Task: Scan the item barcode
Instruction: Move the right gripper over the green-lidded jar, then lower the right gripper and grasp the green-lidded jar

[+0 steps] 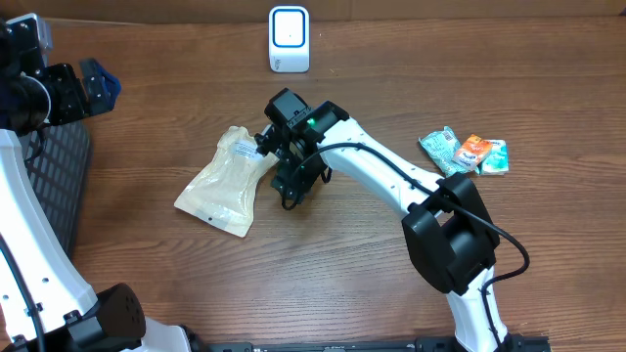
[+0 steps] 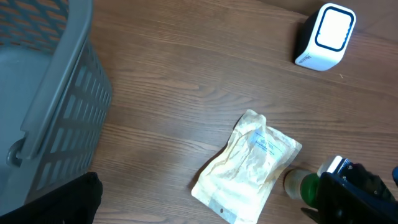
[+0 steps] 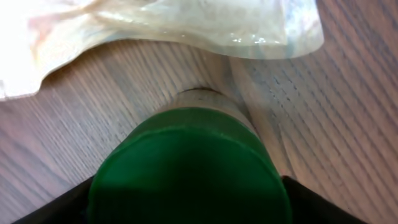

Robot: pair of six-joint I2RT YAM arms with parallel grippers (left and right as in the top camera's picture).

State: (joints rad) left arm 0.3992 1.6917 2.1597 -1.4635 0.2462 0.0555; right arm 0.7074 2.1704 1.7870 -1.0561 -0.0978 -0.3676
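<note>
Green-capped bottle is sitting at my right claw, pinching or not I can't tell; left claw is hanging spread; scanner is waiting, scan not yet done.

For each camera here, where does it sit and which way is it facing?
Overhead: above the table, looking straight down; left arm, right arm, translucent cream plastic pouch and white box-shaped scanner show.
Left wrist: raised at the left side, looking down over the grey plastic basket; two dark claw fingers show.
Right wrist: low over the table, facing a green-capped container; dark claw fingers flank it.
Shared: all three show the pouch.
</note>
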